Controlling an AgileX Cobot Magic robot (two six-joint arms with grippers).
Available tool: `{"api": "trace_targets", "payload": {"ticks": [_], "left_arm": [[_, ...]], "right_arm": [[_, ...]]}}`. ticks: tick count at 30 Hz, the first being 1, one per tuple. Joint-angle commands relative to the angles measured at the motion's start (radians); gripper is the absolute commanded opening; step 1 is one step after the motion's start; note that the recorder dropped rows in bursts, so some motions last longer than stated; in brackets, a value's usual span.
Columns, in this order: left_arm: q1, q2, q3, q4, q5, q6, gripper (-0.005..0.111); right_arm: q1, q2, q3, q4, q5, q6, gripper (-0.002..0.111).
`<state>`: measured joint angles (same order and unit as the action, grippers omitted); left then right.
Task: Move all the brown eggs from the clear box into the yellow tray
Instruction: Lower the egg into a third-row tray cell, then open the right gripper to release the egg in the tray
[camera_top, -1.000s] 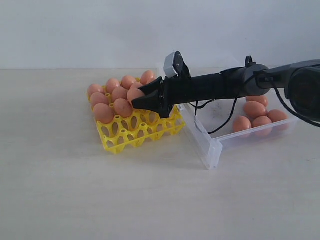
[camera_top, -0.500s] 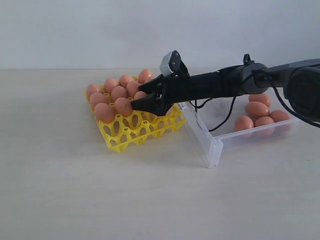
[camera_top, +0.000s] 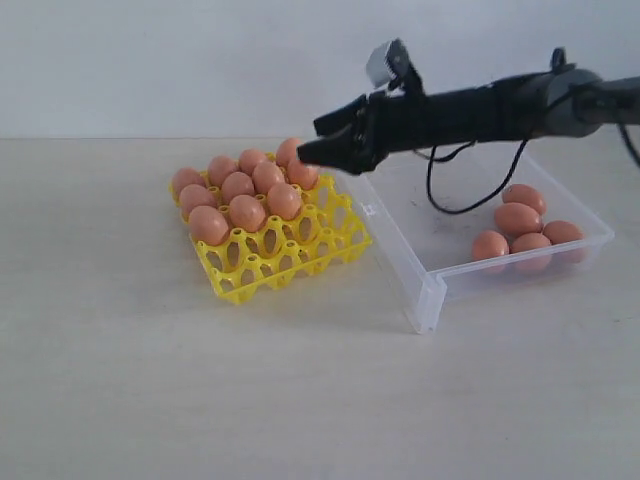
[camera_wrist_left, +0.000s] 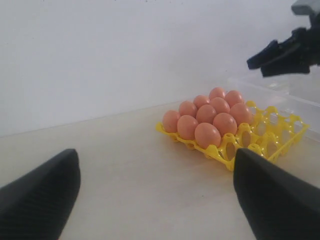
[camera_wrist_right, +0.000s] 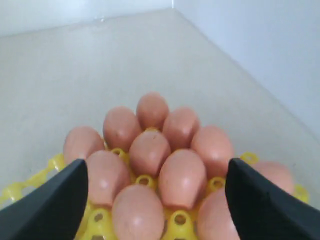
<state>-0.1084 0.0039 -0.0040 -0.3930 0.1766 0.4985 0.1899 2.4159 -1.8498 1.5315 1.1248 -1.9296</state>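
Observation:
The yellow tray (camera_top: 290, 262) sits left of centre with several brown eggs (camera_top: 247, 212) filling its back rows. My right gripper (camera_top: 308, 142) hangs open and empty above the tray's far right corner. In its wrist view the right gripper (camera_wrist_right: 156, 165) is spread wide over the eggs (camera_wrist_right: 150, 150) and the tray (camera_wrist_right: 145, 181). The clear box (camera_top: 400, 255) lies to the right, with several brown eggs (camera_top: 517, 218) in its far right end. My left gripper (camera_wrist_left: 156, 155) is open over bare table, short of the tray (camera_wrist_left: 265, 135) and its eggs (camera_wrist_left: 207, 115).
The front rows of tray cups (camera_top: 262, 270) hold nothing. The black right arm (camera_top: 480, 110) and its dangling cable (camera_top: 450, 205) cross above the box. In the left wrist view the right gripper (camera_wrist_left: 280, 52) shows above the box rim (camera_wrist_left: 280, 90).
The right gripper let an egg go into the tray, then rose and drew back to the right. The egg now sits in a cup beside the others.

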Motion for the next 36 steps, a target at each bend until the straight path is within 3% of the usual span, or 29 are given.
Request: {"api": "trace_targets", "payload": {"ticks": [1, 3, 11, 19, 27, 31, 36], "left_arm": [[-0.007, -0.004, 0.004, -0.007, 0.0, -0.008, 0.078], [-0.007, -0.004, 0.004, -0.007, 0.0, -0.008, 0.078], [-0.007, -0.004, 0.004, -0.007, 0.0, -0.008, 0.078], [-0.007, -0.004, 0.004, -0.007, 0.0, -0.008, 0.078], [-0.007, -0.004, 0.004, -0.007, 0.0, -0.008, 0.078], [-0.007, -0.004, 0.004, -0.007, 0.0, -0.008, 0.078], [-0.007, -0.004, 0.004, -0.007, 0.0, -0.008, 0.078]], "right_arm": [[-0.075, -0.119, 0.001, 0.004, 0.096, 0.057, 0.066], [-0.091, -0.164, 0.004, -0.031, 0.096, 0.1, 0.059], [-0.052, -0.285, 0.004, -0.307, 0.096, 0.259, 0.0], [0.021, -0.397, 0.102, -0.306, 0.096, 0.512, 0.0], [0.271, -0.625, 0.423, -0.321, 0.071, 0.453, 0.0], [0.415, -0.748, 0.525, -0.407, -0.205, 0.456, 0.0], [0.563, -0.885, 0.632, -0.506, -0.684, 0.476, 0.0]]}}
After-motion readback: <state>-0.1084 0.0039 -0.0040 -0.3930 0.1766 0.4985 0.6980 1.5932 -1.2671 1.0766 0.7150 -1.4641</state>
